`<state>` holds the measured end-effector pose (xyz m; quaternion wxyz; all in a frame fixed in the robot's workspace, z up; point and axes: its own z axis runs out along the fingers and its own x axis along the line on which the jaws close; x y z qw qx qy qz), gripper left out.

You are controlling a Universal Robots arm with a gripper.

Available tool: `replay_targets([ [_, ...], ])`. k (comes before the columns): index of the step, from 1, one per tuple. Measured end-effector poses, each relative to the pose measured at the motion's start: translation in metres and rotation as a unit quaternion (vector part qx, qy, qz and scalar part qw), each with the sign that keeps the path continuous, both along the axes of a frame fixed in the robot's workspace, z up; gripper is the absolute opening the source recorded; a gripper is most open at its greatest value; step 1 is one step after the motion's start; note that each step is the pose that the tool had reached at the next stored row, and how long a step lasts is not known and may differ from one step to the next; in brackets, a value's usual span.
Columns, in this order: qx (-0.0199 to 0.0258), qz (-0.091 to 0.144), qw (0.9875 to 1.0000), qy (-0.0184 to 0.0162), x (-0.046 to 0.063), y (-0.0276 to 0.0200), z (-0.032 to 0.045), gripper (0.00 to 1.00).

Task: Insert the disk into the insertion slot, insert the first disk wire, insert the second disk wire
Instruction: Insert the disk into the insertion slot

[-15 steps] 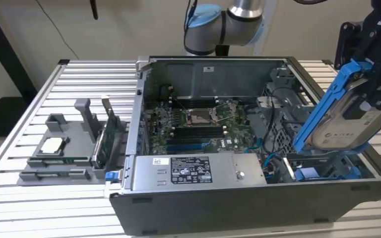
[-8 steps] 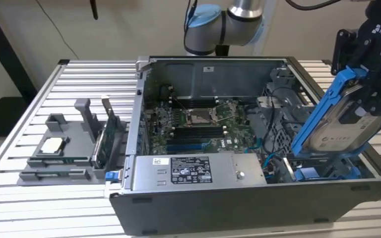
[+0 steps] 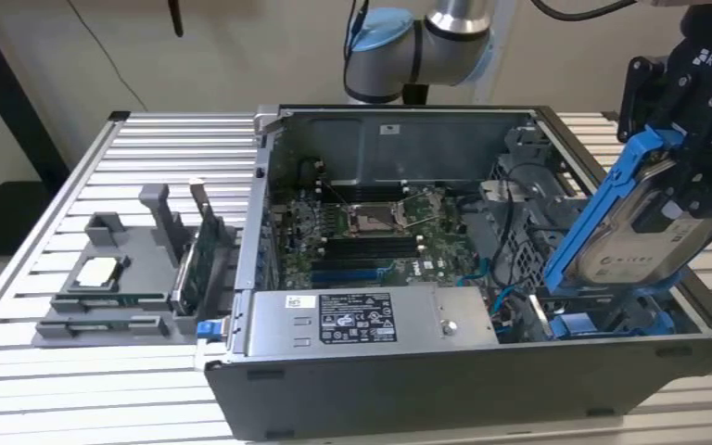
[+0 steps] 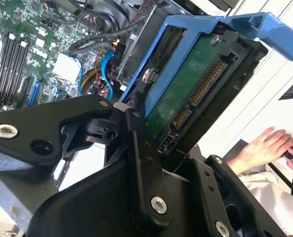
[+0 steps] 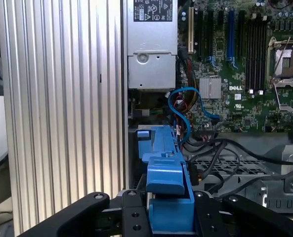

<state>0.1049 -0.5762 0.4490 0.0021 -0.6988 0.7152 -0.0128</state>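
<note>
**Ben:** What is the black gripper [image 3: 688, 190] doing?

**Ada:** It is squeezing the disk [image 3: 634, 232]. The disk is a flat silver-grey box with a white label, and it sits in a bright blue plastic frame. In the first wrist view there is one black finger on each side of that blue frame.

**Ben:** Where is the disk?

**Ada:** It is up over the big dark grey metal computer case [image 3: 455, 394], at the end of the case toward the exterior view's right. It is tilted. Its top end sticks up above the case rim, and its low end dips inside the case.

**Ben:** And the insertion slot?

**Ada:** The insertion slot [image 3: 610, 323] is the narrow bay with blue plastic edges, low inside that same end of the case. The disk's low end is just above it. I cannot tell if they touch. The disk is not lying flat in the slot.

**Ben:** What else is in the case?

**Ada:** A green board [image 3: 381, 232] with black slots lies in the middle of the case. A grey metal box [image 3: 356, 320] with a white label sits along the case wall nearest the exterior camera. Thin blue wires [image 5: 186, 106] curl inside the case beside that box.

**Ben:** And outside the case?

**Ada:** The case rests on a silver table [image 3: 34, 371] made of metal slats. A grey plastic holder [image 3: 121, 278] with small parts stands beside the case, on the exterior view's left. In the second wrist view a person's hand [image 4: 267, 145] is outside the case, well apart from the disk.
</note>
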Motion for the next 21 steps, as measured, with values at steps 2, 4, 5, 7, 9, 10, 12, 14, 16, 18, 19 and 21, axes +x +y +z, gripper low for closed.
replay_targets([
  [2, 0.0, 0.0, 1.0, 0.0, 0.0, 0.0002, -0.0004, 0.33],
  [4, -0.0001, 0.0, 1.0, 0.0, 0.0, 0.0008, -0.001, 0.33],
  [5, 0.0, 0.0, 1.0, 0.0, 0.0, 0.0012, -0.0016, 0.33],
  [7, 0.0, 0.0, 1.0, 0.0, 0.0, 0.0022, -0.0026, 0.33],
  [9, 0.0, 0.0, 1.0, 0.0, 0.0, 0.0033, -0.0038, 0.33],
  [10, 0.0, 0.0, 1.0, 0.0, 0.0, 0.0039, -0.0044, 0.33],
  [12, 0.0, 0.0, 1.0, 0.0, 0.0, 0.005, -0.0057, 0.33],
  [14, 0.0001, 0.0, 1.0, 0.0, 0.0, 0.0056, -0.0074, 0.33],
  [16, 0.0001, 0.0, 1.0, 0.0, 0.001, 0.006, -0.0092, 0.33],
  [18, -0.0001, 0.0, 1.0, 0.0, 0.002, 0.0062, -0.0108, 0.33],
  [19, 0.0, 0.0, 1.0, 0.0, 0.003, 0.0062, -0.0117, 0.33],
  [21, 0.0, 0.0, 1.0, 0.0, 0.006, 0.0062, -0.0137, 0.33],
])
